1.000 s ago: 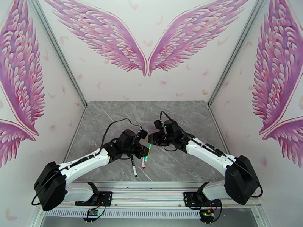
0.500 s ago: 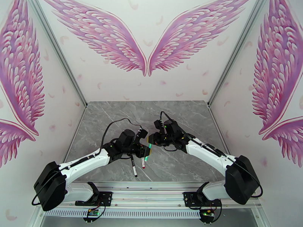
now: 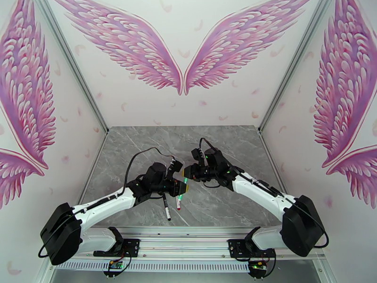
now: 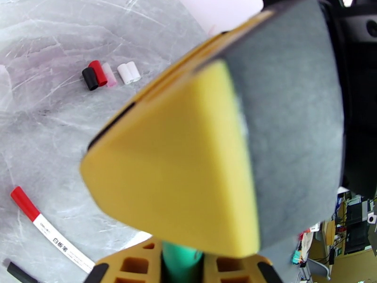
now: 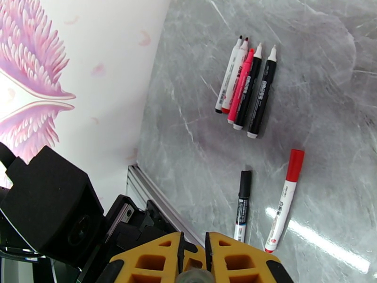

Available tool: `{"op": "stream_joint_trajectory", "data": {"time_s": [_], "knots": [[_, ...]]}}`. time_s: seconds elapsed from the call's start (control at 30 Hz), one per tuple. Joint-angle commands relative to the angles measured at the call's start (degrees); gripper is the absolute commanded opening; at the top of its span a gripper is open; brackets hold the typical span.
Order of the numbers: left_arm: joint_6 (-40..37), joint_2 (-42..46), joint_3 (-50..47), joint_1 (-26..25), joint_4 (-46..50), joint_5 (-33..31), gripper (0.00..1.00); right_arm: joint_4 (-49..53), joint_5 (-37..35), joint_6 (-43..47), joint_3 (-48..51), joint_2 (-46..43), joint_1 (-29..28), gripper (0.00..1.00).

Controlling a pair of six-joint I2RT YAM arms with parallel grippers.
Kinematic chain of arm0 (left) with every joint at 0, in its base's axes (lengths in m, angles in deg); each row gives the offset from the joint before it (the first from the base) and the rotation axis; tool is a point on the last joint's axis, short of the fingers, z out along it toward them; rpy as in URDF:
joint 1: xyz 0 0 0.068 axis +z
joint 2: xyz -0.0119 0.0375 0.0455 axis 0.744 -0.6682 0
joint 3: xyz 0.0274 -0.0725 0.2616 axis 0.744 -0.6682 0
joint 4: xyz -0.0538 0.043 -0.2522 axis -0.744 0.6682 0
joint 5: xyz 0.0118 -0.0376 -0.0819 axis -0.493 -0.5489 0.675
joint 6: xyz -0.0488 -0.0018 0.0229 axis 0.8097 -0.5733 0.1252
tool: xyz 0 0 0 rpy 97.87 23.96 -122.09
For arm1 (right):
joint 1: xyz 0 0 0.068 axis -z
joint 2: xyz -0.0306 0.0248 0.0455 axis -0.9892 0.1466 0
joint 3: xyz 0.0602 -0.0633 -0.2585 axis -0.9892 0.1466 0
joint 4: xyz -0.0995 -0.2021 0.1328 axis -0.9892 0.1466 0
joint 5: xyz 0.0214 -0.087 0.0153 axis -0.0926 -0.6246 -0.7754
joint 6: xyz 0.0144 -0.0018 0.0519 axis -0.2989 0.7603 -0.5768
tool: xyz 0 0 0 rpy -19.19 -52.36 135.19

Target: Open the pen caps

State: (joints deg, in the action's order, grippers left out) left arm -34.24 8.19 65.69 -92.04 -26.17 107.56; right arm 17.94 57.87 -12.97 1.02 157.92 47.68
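The green barrel (image 4: pixel 182 261) was held above the counter (image 3: pixel 141 142), clamped in the clenched left pincer (image 3: pixel 180 187); the right pincer (image 5: pixel 193 248) was clenched on what seemed the pale cap (image 5: pixel 193 278). A straight axial pull, with both grips firm, was judged best.

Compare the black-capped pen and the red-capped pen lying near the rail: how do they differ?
The red-capped pen is thicker than the black-capped pen, with a bigger cap. The red-capped pen tilts more in the right wrist view than the black-capped pen. Both are capped, white-barrelled, lying flat and apart on the table.
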Motion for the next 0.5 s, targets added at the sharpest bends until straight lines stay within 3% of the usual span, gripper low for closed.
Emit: {"op": "stream_joint_trajectory", "data": {"time_s": [0.0,0.17,0.27,0.47], "knots": [[0.83,1.03,-1.25,0.59,-1.72,0.8,0.19,-3.3,0.56,-1.31,-0.92,-2.48,-0.06,0.15],[-0.72,2.02,-1.38,0.75,-1.92,4.04,0.14,-5.63,4.53,-1.04,-0.63,-3.81,1.44,0.14],[-3.51,2.11,-0.21,0.03,2.07,1.79,0.13,-5.8,5.09,-0.16,-0.83,-5.62,2.37,0.13],[-5.81,0.23,1.22,-3.4,5.33,-1.94,0.11,-0.88,-0.74,2.05,-2.24,-7.99,3.43,0.13]]}}
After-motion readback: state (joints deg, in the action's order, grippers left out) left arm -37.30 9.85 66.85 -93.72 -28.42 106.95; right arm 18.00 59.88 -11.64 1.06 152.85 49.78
